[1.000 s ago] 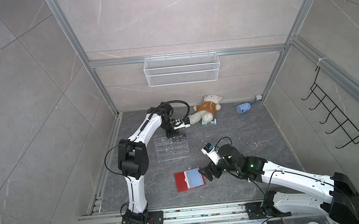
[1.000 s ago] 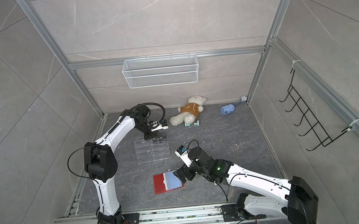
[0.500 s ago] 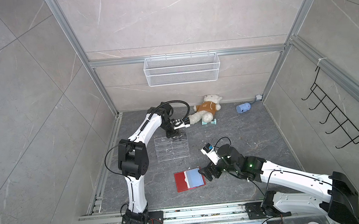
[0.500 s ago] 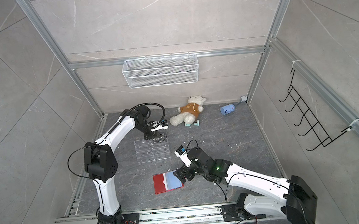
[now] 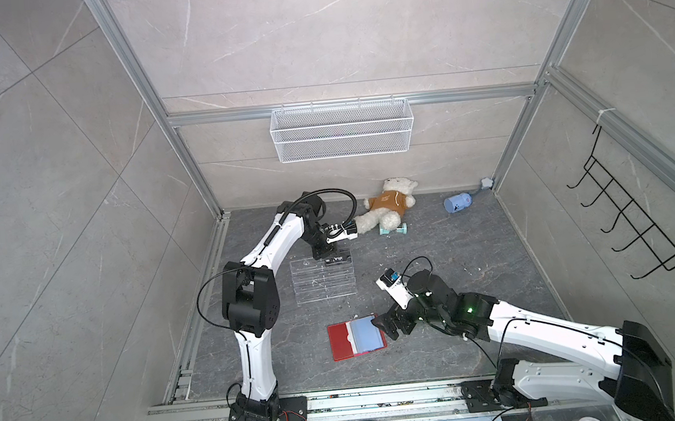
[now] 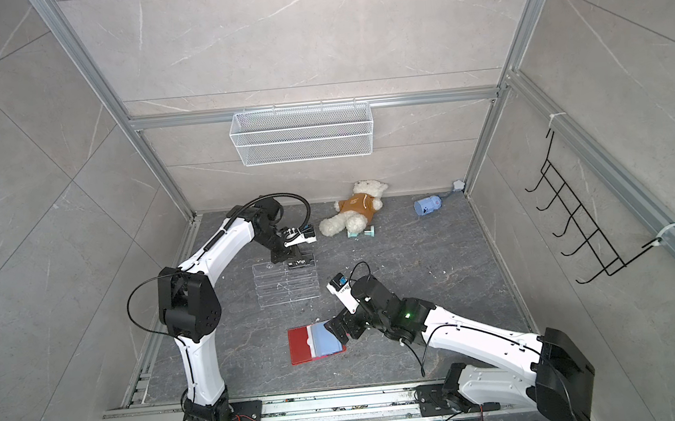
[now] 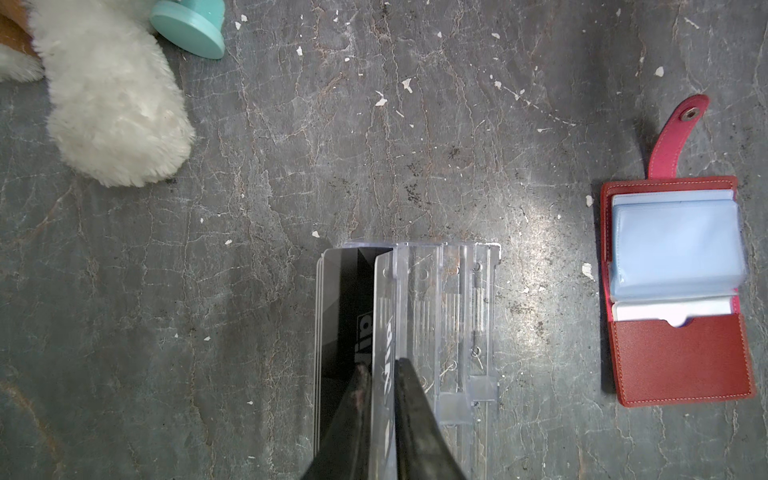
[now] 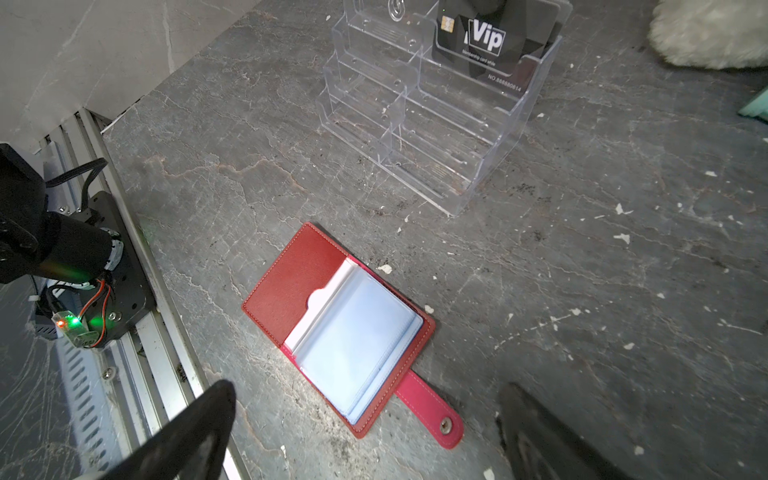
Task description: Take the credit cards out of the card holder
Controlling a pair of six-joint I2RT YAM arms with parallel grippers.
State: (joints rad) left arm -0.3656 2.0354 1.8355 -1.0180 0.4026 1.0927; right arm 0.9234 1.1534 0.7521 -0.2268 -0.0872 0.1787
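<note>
The red card holder (image 5: 349, 339) (image 6: 303, 343) lies open on the floor, its pale blue sleeves (image 8: 357, 332) facing up. A black credit card with white "Vip" lettering (image 8: 482, 45) (image 5: 338, 258) stands in the top tier of the clear acrylic rack (image 5: 323, 281) (image 8: 415, 124), with more card edges stacked behind it (image 7: 319, 332). My left gripper (image 7: 381, 368) (image 5: 325, 254) hangs over that tier. Its fingers are a narrow gap apart, one beside the card, with the rack's clear wall between them. My right gripper (image 8: 366, 386) (image 5: 387, 326) is wide open at the holder's snap tab (image 8: 432, 411), touching nothing.
A white teddy bear (image 5: 390, 209), a teal dumbbell (image 5: 393, 228) and a blue cup (image 5: 457, 202) lie at the back. A wire basket (image 5: 342, 136) hangs on the back wall and a black hook rack (image 5: 637, 227) on the right wall. Metal rails (image 8: 137, 324) run close to the holder.
My left gripper's jaws have parted slightly over the rack. Neither arm has visibly shifted, and the holder lies where it was.
</note>
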